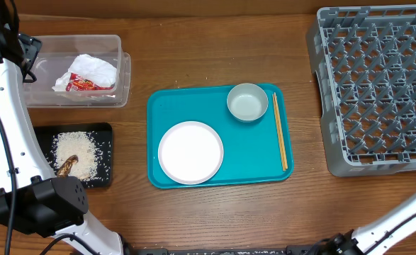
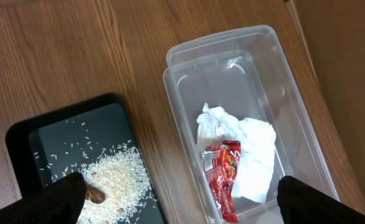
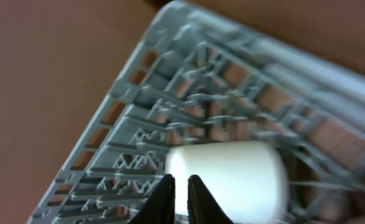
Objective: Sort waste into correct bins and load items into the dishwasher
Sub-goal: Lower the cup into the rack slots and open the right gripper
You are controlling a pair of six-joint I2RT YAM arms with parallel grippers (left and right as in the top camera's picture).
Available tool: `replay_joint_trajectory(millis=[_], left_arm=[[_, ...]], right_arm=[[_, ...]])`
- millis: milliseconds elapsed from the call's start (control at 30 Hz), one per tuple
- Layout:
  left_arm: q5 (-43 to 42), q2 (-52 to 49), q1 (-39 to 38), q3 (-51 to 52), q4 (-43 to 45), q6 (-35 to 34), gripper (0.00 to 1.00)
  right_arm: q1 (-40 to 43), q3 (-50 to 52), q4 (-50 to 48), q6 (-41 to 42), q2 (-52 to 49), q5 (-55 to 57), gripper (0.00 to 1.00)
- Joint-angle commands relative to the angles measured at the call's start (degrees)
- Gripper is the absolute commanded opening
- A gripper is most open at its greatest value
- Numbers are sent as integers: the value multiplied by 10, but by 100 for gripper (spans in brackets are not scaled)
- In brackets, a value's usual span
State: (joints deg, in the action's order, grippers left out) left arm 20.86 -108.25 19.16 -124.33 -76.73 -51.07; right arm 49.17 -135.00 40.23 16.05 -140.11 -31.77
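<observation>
Jaws of right gripper (image 3: 181, 200) nearly shut and empty, white cup (image 3: 232, 177) beyond them in corner of grey rack (image 3: 138, 124); left gripper (image 2: 182, 193) jaws spread wide.

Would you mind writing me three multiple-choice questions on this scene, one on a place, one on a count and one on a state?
1. Where is the red wrapper? A in the grey rack; B in the clear tub; C on the black tray.
2. How many dishes sit on the teal tray, chopsticks aside? A one; B two; C four.
3. How is the left gripper? A open and empty; B shut on the napkin; C shut on the chopsticks.
Answers: 1 B, it lies inside the tub's clear walls; 2 B, only the white plate and the saucer-bowl are there; 3 A, its fingers stand far apart, holding nothing.
</observation>
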Motion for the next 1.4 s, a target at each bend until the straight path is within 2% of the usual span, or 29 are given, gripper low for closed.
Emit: replay_joint_trajectory(millis=[0,233,333,567,933,1167,1367], left_arm=[[11,-2,-2,-2,1,0,100],[11,-2,-2,-2,1,0,100],[11,-2,-2,-2,1,0,100],[11,-2,-2,-2,1,0,100],[11,-2,-2,-2,1,0,100],[11,-2,-2,-2,1,0,100],[11,-2,-2,-2,1,0,100]], right_arm=[[-72,-14,-1,-48,18,89,9],[-154,-11,3,-70,3,320,5],[-164,-11,11,-72,-8,375,5],[-160,-11,35,-73,-16,465,5],[-141,-11,56,-84,-24,485,5],[-137,-12,71,-71,-23,627,5],[-137,-12,83,-39,3,630,5]])
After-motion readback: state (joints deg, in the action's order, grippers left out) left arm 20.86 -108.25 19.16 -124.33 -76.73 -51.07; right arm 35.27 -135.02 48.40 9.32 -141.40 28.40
